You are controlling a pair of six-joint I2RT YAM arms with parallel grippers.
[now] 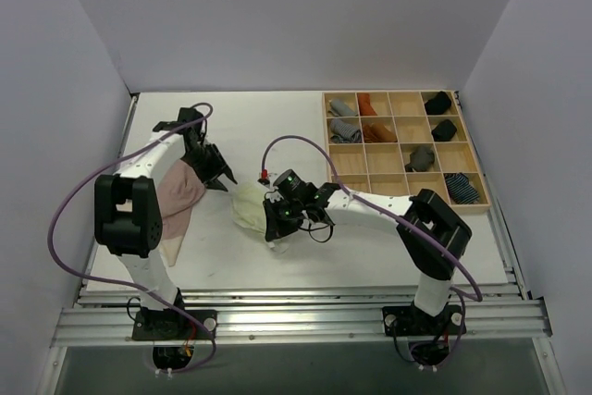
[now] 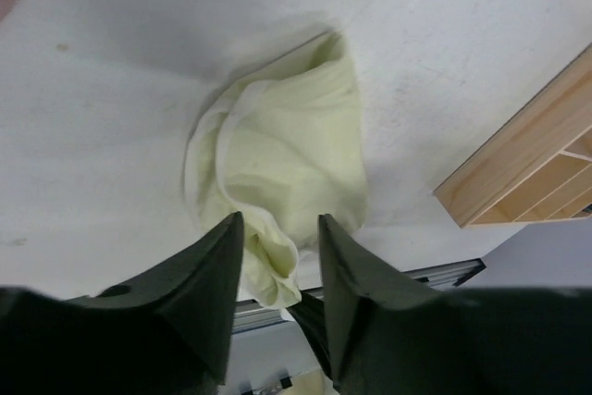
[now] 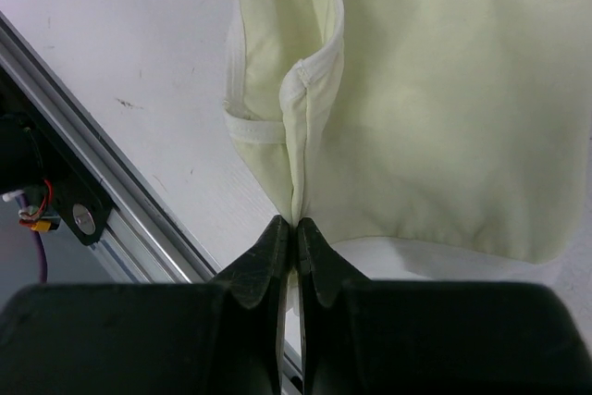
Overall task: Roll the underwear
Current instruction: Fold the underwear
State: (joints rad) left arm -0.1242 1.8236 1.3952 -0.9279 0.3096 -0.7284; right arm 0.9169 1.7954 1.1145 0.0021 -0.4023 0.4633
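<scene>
The pale yellow-green brief lies crumpled on the white table, mid-front. My right gripper is at its right front edge. In the right wrist view the gripper is shut on a seam fold of the brief. My left gripper hovers just left and behind the brief. In the left wrist view its jaws stand open, with the brief ahead and a fold showing between them. The dusty pink brief with its beige part lies flat under the left arm.
A wooden compartment tray at back right holds grey, rust, black and blue-striped rolls; its corner shows in the left wrist view. An aluminium rail runs along the table's front edge, and it also shows in the right wrist view.
</scene>
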